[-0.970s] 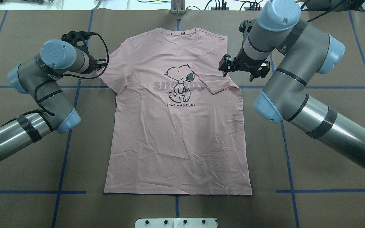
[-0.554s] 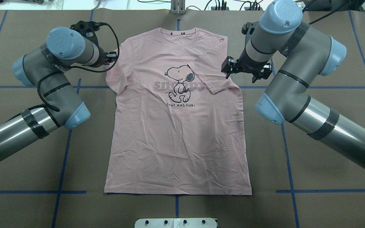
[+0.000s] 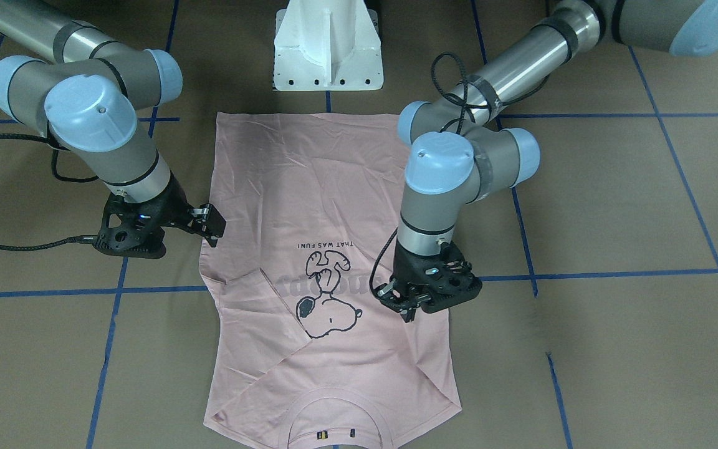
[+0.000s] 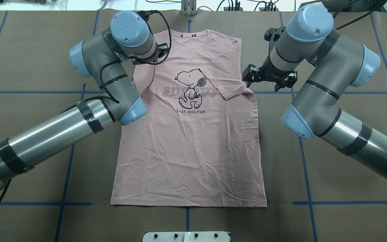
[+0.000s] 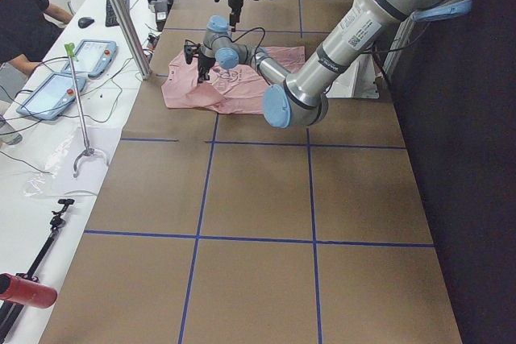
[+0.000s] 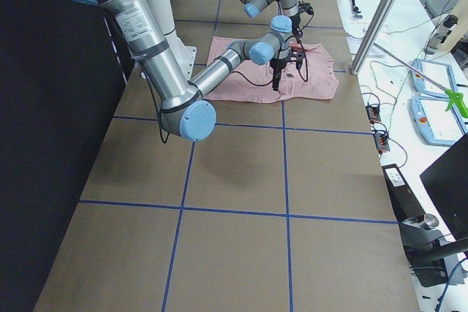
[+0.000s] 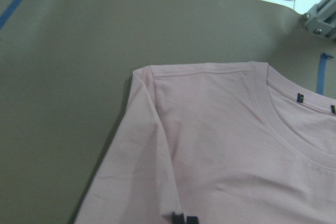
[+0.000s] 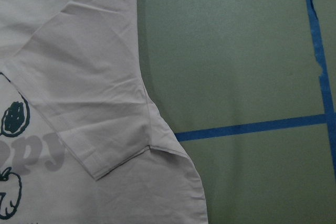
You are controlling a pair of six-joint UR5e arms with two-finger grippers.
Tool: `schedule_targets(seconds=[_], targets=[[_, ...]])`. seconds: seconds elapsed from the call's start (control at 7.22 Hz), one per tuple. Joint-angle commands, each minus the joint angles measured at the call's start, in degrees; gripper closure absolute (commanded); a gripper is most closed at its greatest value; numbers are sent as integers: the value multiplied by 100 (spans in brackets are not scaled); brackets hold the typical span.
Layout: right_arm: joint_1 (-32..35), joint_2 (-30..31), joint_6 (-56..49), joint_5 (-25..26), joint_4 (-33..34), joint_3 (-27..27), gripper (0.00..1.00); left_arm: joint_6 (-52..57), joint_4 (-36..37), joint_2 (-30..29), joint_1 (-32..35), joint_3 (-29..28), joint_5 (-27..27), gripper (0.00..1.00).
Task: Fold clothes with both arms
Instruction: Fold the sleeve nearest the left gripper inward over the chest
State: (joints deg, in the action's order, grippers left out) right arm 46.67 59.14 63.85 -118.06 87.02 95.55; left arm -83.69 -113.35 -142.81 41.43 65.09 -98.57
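Left hand [image 3: 405,306] grips T-shirt [image 3: 334,187], hidden overhead.

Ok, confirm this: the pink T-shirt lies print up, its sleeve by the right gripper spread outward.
Wrong on the sleeve. The T-shirt lies print up, but its sleeve by the right gripper is folded inward over the chest; the overhead exterior view shows it.

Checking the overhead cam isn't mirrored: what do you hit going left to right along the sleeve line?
In order: left arm, T-shirt with Snoopy print then folded-in sleeve, right gripper, right arm.
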Motion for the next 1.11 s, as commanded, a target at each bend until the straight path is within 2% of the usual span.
schedule_targets(seconds=[0.0,0.14,0.28,0.42,0.55,0.69,0.83,0.97], targets=[[0,54,-22,2,8,51,0,-226,-431,-282,-109,-653,31,100],[0,54,-13,2,8,51,0,-253,-442,-318,-109,-656,31,100],[-17,54,-13,20,-1,51,0,-384,-555,-309,-109,-656,22,22],[-26,63,-4,2,8,60,0,-403,-661,-309,-152,-595,22,0],[-26,150,48,11,-1,130,0,-403,-862,-283,-275,-507,5,0],[-113,325,84,11,-1,426,0,-403,-803,-196,-363,-219,-22,0],[-349,727,206,37,-1,934,0,-359,-776,144,-372,228,-109,0],[-577,974,546,98,-1,1304,0,-324,-541,522,-364,745,-440,0]])
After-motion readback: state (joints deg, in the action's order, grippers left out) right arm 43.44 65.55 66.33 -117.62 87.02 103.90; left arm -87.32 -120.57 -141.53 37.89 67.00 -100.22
